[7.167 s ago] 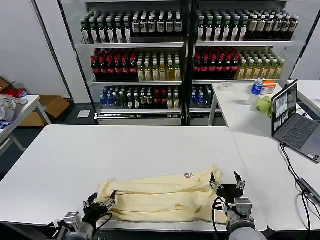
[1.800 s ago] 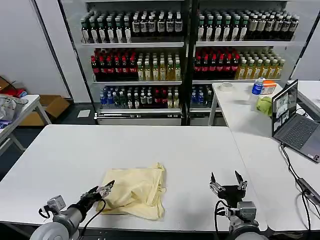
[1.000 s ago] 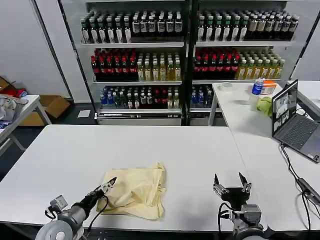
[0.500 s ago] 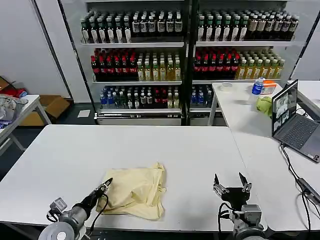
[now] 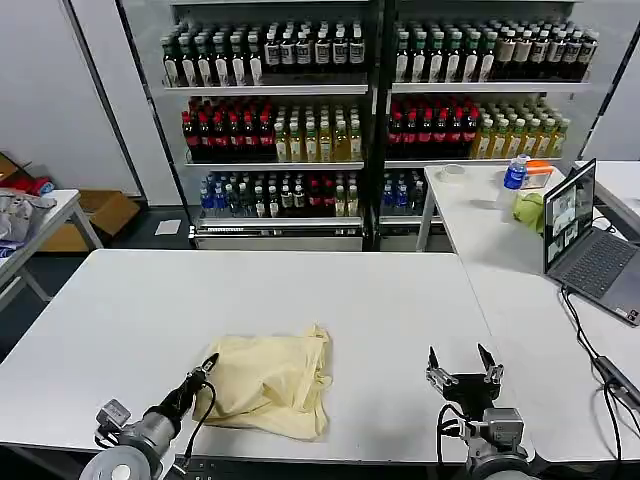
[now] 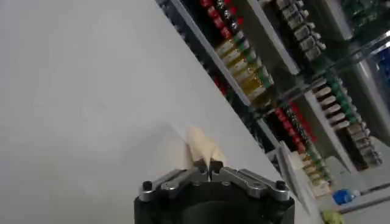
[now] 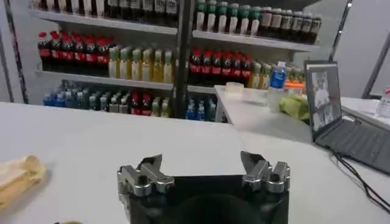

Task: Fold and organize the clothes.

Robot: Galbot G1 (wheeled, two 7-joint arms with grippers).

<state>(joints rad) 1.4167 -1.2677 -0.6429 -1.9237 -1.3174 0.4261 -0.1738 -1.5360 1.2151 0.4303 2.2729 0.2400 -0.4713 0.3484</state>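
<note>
The cream-yellow T-shirt lies folded into a rough, rumpled square on the white tabletop, toward the near edge and a little left of the middle. One corner rises in a small peak at its far right; its near edge is uneven. In the right wrist view a bit of it shows at the side of the tabletop.

The left gripper sits at the shirt's left edge, its fingers pressed together, tips meeting with no gap in the left wrist view; a bit of fabric is pinched between them. Its arm reaches in low from the near left corner, slanting up toward the shirt.

The right gripper stands well apart from the shirt on the right, well above bare tabletop, fingers spread wide and holding nothing.

On the adjoining tabletop to the right stand a laptop and a yellow-green lump. Shelves of bottles fill the wall behind.
</note>
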